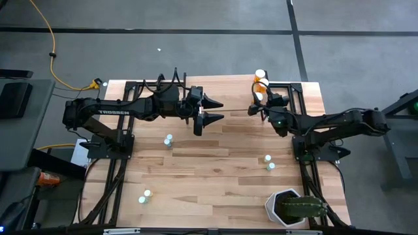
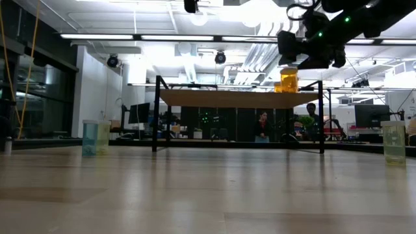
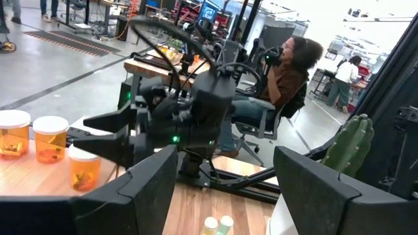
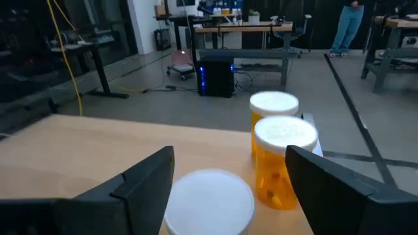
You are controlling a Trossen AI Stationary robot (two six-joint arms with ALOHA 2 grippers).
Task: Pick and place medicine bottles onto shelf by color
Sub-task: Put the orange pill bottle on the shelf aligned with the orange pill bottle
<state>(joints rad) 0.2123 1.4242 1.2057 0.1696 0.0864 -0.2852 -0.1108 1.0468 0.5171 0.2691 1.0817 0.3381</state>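
Three orange bottles with white caps [image 1: 261,83] stand in a row on the right end of the light-wood shelf [image 2: 234,98] at the table's far edge. My right gripper [image 4: 230,156] is open just above the nearest of them [image 4: 209,199], one finger on each side of its cap; the low view shows it [image 2: 305,55] above the bottle [image 2: 288,79]. My left gripper [image 1: 214,109] is open and empty over the table near the shelf's middle. Pale blue and green bottles stand in pairs on the tabletop [image 1: 168,140] [image 1: 269,163] [image 1: 144,196].
A white pot with a green cactus [image 1: 294,209] stands at the near right corner. The shelf's black legs [image 2: 156,114] stand on the table's far part. A person sits beyond the table in the left wrist view [image 3: 287,65]. The striped wooden tabletop [image 1: 215,176] lies between the bottle pairs.
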